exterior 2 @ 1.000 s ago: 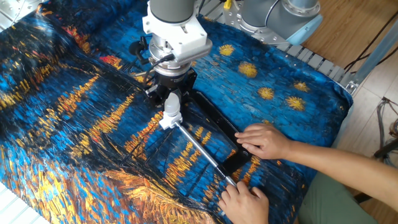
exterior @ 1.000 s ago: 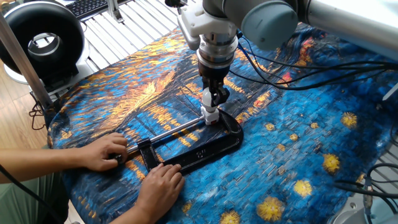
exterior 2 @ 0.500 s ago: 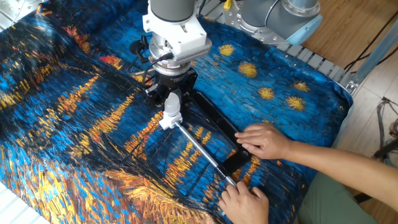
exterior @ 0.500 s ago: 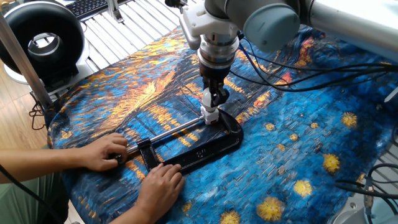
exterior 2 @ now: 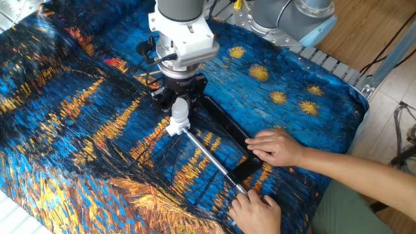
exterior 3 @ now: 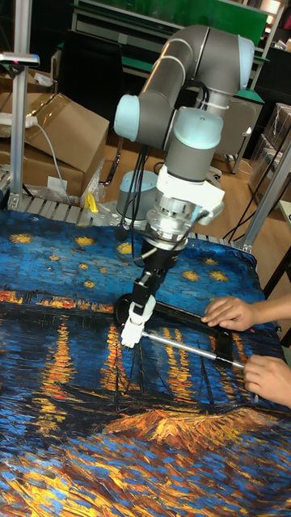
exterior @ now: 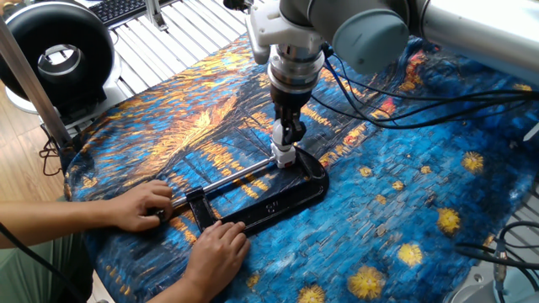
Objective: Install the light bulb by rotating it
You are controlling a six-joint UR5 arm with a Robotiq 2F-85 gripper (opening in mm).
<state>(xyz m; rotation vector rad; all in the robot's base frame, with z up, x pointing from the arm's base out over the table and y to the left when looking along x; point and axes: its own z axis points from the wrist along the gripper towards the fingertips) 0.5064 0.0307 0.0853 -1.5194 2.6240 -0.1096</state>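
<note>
The light bulb (exterior: 284,138) is a small white piece standing upright on a white socket block (exterior: 285,157). The block sits in the jaw end of a black clamp (exterior: 278,200) lying on the painted cloth. My gripper (exterior: 290,132) comes straight down from above, its black fingers (exterior 2: 169,102) closed on either side of the light bulb (exterior 2: 179,110). In the tall fixed view the gripper (exterior 3: 148,296) hides most of the light bulb (exterior 3: 143,308), and the socket block (exterior 3: 130,332) shows below it.
A person's two hands (exterior: 143,207) (exterior: 216,250) hold the clamp and its steel screw rod (exterior: 232,176) at the front. Cables (exterior: 421,93) trail behind the arm. A black round fan (exterior: 57,52) stands at the far left, and cardboard boxes (exterior 3: 56,133) sit behind the table.
The wrist has moved a little sideways with the fingers still closed on the bulb. Bulb, socket, clamp and hands stay in place.
</note>
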